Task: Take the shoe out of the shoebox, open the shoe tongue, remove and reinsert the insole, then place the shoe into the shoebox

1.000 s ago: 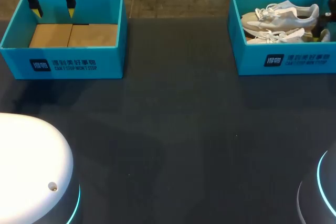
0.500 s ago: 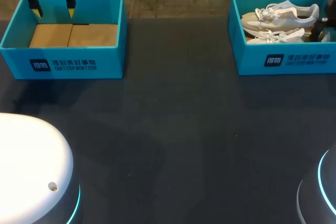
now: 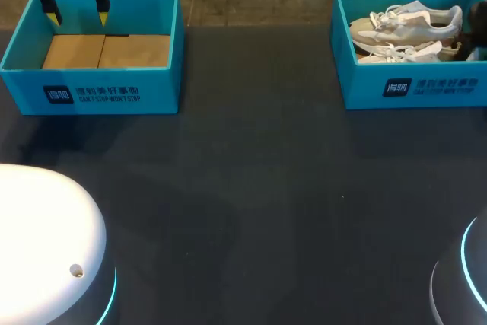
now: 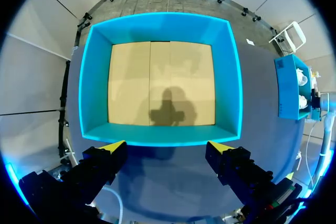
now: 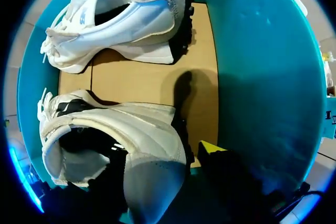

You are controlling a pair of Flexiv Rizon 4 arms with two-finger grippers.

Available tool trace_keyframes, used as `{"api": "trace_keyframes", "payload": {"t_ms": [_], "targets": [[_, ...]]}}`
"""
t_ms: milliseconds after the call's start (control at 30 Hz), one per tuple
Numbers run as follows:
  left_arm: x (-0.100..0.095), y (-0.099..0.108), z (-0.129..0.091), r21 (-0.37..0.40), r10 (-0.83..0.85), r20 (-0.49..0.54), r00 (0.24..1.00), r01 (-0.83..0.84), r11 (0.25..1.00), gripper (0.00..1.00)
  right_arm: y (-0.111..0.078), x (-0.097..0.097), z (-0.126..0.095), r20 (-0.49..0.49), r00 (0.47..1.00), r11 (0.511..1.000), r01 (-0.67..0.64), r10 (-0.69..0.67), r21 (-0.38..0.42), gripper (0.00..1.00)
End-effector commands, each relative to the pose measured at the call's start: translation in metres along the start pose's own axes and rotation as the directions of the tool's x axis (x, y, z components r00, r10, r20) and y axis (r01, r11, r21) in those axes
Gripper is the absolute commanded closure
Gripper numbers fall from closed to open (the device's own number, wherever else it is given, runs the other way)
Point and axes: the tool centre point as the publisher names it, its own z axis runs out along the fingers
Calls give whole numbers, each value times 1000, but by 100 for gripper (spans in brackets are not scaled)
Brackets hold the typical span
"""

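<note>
Head view. Shows a dark flat counter (image 3: pixel 251 188) carrying two open teal cardboard boxes well apart: the left shoebox (image 3: pixel 30 89) at the far left, the right shoebox (image 3: pixel 365 85) at the far right. Finds the left claw (image 3: pixel 76 9) raised over the left shoebox, yellow tips spread wide, nothing between them. Finds only a bare brown cardboard floor (image 3: pixel 106 51) inside that box. Finds two white lace-up shoes side by side in the right shoebox, toes toward the middle of the counter: the farther sneaker (image 3: pixel 415 20) by the back wall, the nearer sneaker (image 3: pixel 403 53) by the front wall. Places the right claw (image 3: pixel 478 28) as a dark shape at the heel end of that box; cannot tell its grip from here.

Left wrist view. Looks straight down into the left shoebox, ahead of the left claw. Shows both yellow tips standing wide apart, clasping nothing. Catches the claw's shadow (image 4: pixel 168 111) on the cardboard floor. Glimpses the right shoebox off across the counter.

Right wrist view. Looks down into the right shoebox from close above. Sets the grey heel of the nearer sneaker directly under the right claw, mouth of the shoe facing up, laces at the end away from the claw. Shows the farther sneaker ahead, with a strip of brown box floor between the two. Cannot tell whether the right claw grips that heel or stands open.
</note>
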Motion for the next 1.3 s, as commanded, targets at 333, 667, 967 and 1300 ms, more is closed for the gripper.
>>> {"api": "trace_keyframes", "payload": {"t_ms": [333, 667, 967, 1300], "targets": [[0, 0, 0, 0, 0, 1, 1000, 0, 1000, 0, 4, -3, -11, 20, 999, 999, -34, 34, -9, 100], [0, 0, 0, 0, 0, 1, 1000, 0, 1000, 0, 8, -8, -41, 51, 995, 995, -78, 81, -55, 100], [0, 0, 0, 0, 0, 1, 1000, 0, 1000, 0, 10, -14, -87, 98, 987, 987, -112, 124, -118, 100], [0, 0, 0, 0, 0, 1, 1000, 0, 1000, 0, 4, -14, -140, 139, 979, 979, -123, 147, -165, 100]]}}
